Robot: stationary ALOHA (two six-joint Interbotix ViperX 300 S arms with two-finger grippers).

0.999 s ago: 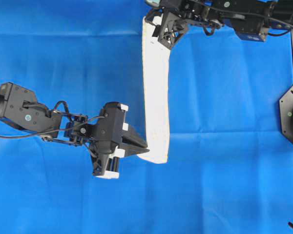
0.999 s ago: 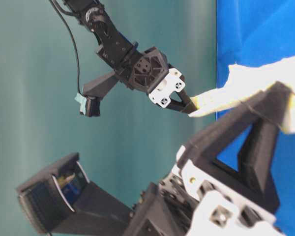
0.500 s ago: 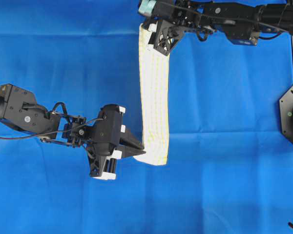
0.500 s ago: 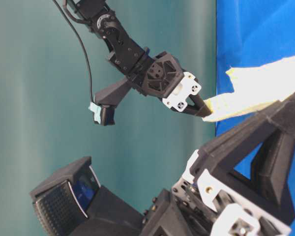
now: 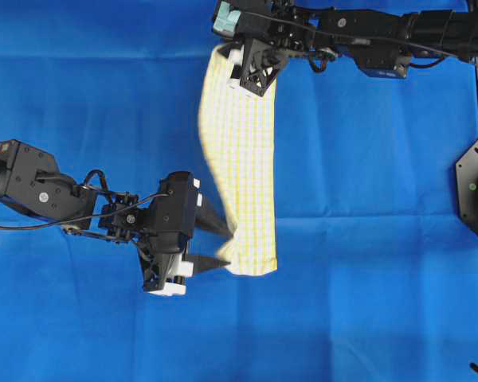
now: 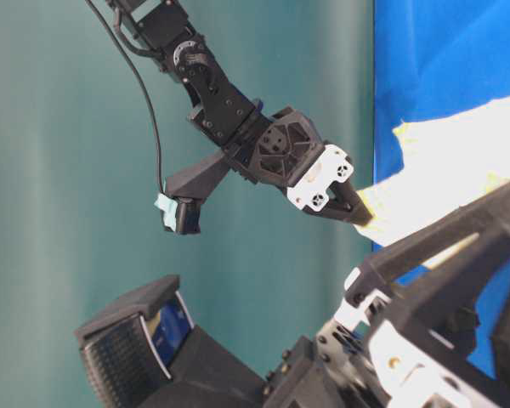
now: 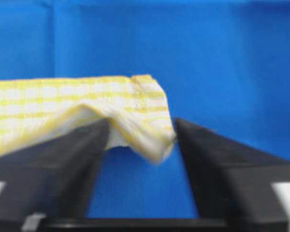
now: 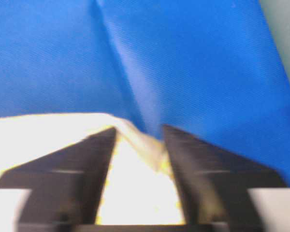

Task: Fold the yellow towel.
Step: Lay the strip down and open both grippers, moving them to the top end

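yellow towel [image 5: 237, 171] hangs wider than before — both end effectors now parted.

We see both the left gripper [image 5: 220, 245] and right gripper [image 5: 251, 76] spread their jaws, and the yellow towel [image 5: 237, 175] has slackened and widened leftward.

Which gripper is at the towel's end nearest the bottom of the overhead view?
The left gripper, jaws open around the yellow towel's lower corner; the right gripper is at its top end.
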